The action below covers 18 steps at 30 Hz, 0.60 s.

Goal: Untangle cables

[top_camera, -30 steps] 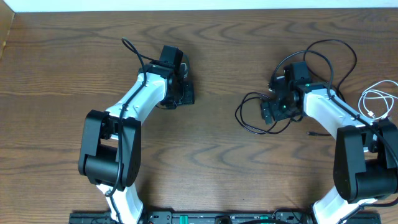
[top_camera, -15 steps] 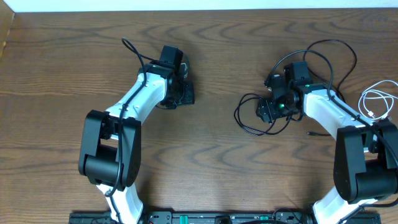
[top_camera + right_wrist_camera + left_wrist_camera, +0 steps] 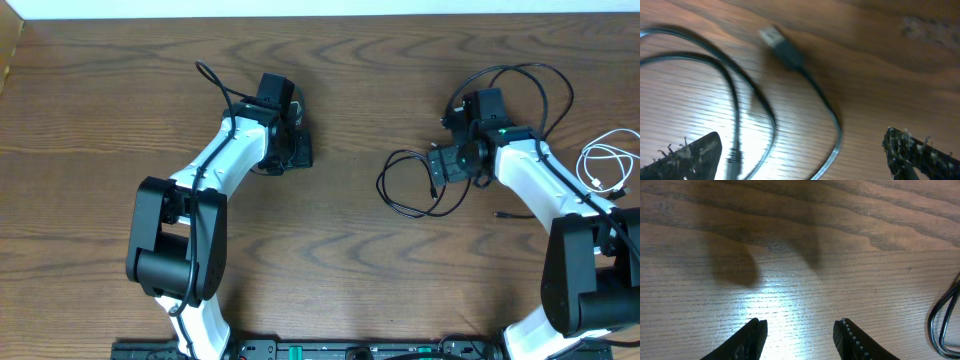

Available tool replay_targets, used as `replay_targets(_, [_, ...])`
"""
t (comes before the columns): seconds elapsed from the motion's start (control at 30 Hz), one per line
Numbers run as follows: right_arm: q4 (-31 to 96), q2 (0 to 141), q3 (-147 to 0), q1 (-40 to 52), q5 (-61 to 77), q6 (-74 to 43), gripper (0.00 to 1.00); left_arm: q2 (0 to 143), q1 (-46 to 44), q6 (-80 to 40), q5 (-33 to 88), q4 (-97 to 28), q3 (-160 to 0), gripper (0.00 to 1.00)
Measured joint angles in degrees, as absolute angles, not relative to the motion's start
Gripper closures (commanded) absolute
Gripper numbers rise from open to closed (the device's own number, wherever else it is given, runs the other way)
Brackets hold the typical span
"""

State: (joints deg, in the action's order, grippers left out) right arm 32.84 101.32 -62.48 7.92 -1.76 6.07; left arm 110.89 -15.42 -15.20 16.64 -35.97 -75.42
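**Black cables not yet parted**

My right gripper [image 3: 800,150] hung wide open, empty, over thin black cables [image 3: 384,192] looped on the brown wooden desk [image 3: 350,80]. My left gripper [image 3: 800,330] gaped empty, well apart. The thin coiled white cable [image 3: 598,163] lay separate; the black loops, I judged, remained to part.

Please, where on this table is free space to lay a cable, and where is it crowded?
Widest bare patch: mid-table, between the left pincer and the black cable loops. The table left of the left arm is also bare. Crowded: the right side, where those loops lie around the right pincer and the white cable lies coiled near the edge.
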Motion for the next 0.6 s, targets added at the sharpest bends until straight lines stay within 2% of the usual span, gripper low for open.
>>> replay_targets(0.17, [32.8,103.7,-62.5,6.8,-0.9,6.0,0.02,110.9,-15.4,-15.2,16.6,-35.9,-75.4,0.51])
replay_targets(0.47, [32.7,106.5,-63.0,5.5,13.6,6.0,0.01,110.9,-15.4,-15.2,16.6,-36.0,-75.4,0.51])
replay_targets(0.6, [32.8,106.5,-63.0,5.8,19.2,6.0,0.07,110.9,-15.4,-15.2,16.6,-36.0,-75.4,0.51])
